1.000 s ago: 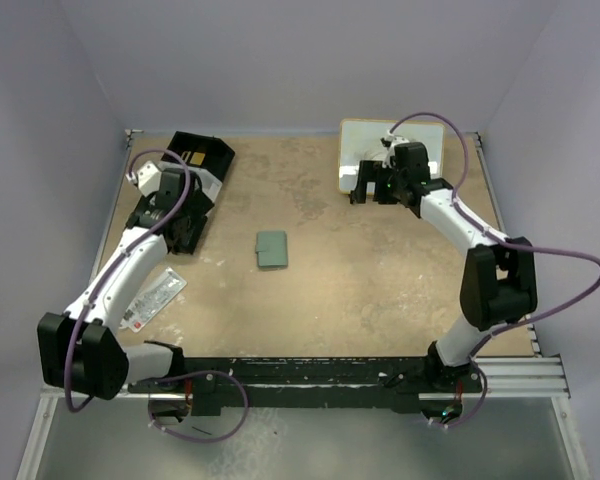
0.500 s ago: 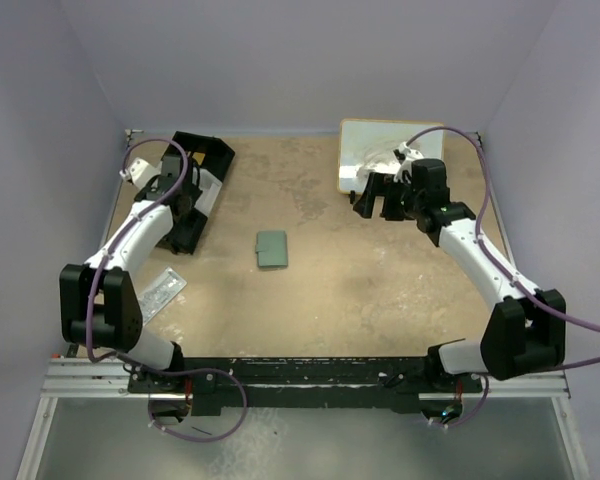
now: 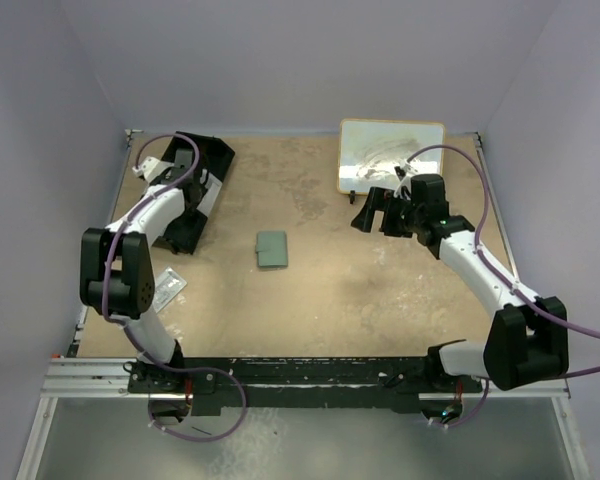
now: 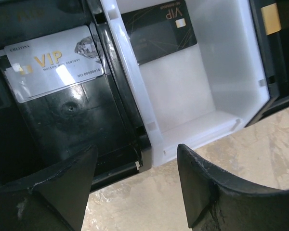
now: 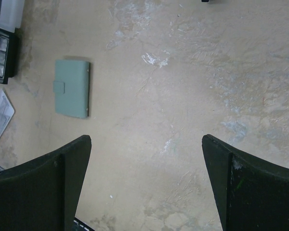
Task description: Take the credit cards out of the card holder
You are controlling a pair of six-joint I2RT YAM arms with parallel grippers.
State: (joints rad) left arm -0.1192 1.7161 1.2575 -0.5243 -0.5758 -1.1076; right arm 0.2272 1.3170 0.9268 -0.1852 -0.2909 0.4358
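Grey-green and folded shut, the card holder [image 3: 272, 249] lies at the centre of the table [image 3: 380, 290], just where it lay 1 second ago. The left fingers [image 4: 53, 187] hang open over the tray [image 4: 127, 91] at 10 o'clock, gripping nothing. That arm's elbow has swung up from 8 o'clock to 9. Below them a dark card [image 4: 159, 30] lies in the white compartment. A pale VIP card [image 4: 53, 62] lies in the black compartment beside it, and an orange-tan card [image 4: 270, 18] shows in the 3rd. The right fingers [image 5: 43, 187] gape wide and empty — drawn back off the pale board [image 3: 390, 150] at 1 o'clock toward the centre.
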